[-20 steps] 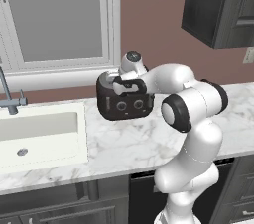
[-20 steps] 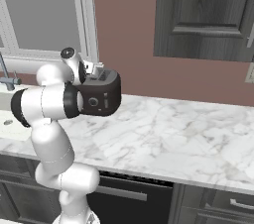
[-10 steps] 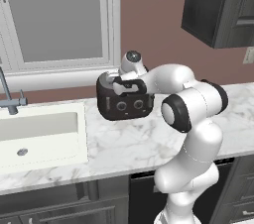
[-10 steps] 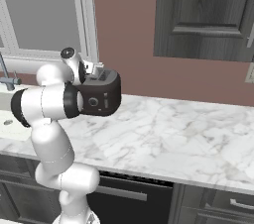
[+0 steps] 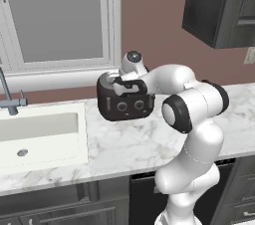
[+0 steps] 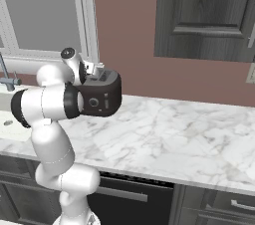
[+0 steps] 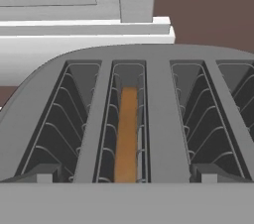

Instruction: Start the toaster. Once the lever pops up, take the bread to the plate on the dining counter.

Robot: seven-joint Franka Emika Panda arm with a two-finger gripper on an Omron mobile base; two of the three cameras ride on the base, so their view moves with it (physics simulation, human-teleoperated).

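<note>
Nothing had really moved since the earlier frame: arm, toaster [image 5: 124, 102] and counter [image 6: 174, 134] all sat put. Looking down from the hand, the bread [image 7: 126, 134] stood on edge in the second slot from the left, around 6 o'clock of centre. Gripper [image 5: 130, 85] hung right over the toaster's top, jaws spread wide and gripping nothing. Sink [image 5: 37, 132] sat off at 9 o'clock.
</note>
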